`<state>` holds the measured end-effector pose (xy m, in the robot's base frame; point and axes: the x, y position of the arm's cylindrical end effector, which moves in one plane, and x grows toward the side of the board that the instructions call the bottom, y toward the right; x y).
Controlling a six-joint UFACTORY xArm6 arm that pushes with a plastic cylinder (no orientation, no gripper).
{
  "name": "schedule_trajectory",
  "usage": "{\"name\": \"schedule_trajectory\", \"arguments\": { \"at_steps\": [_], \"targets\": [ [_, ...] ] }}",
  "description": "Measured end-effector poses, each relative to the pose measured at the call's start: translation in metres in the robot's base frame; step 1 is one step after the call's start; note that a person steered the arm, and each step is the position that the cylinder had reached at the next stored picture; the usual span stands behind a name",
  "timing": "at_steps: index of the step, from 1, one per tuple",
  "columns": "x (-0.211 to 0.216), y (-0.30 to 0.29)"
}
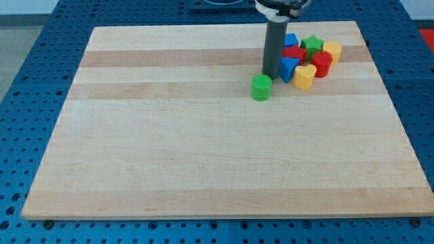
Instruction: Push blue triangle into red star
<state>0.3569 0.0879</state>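
Observation:
The blue triangle (288, 68) lies near the view's top right, in a tight cluster of blocks. The red star (294, 53) sits just above it, touching it. My tip (270, 75) is down on the board just left of the blue triangle, close against its left side. A green block (261, 87) stands just below-left of the tip.
The cluster also holds a blue block (291, 40), a green star (312, 45), a yellow block (332, 51), a red block (321, 64) and a yellow heart (304, 76). The wooden board (203, 149) ends just beyond the cluster at the view's top and right.

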Motion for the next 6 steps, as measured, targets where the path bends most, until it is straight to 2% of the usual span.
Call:
{"name": "schedule_trajectory", "arguments": {
  "at_steps": [1, 3, 4, 5, 6],
  "targets": [
    [0.003, 0.000],
    [0.056, 0.018],
    [0.046, 0.023],
    [0.005, 0.026],
    [-0.005, 0.026]
  ]
}}
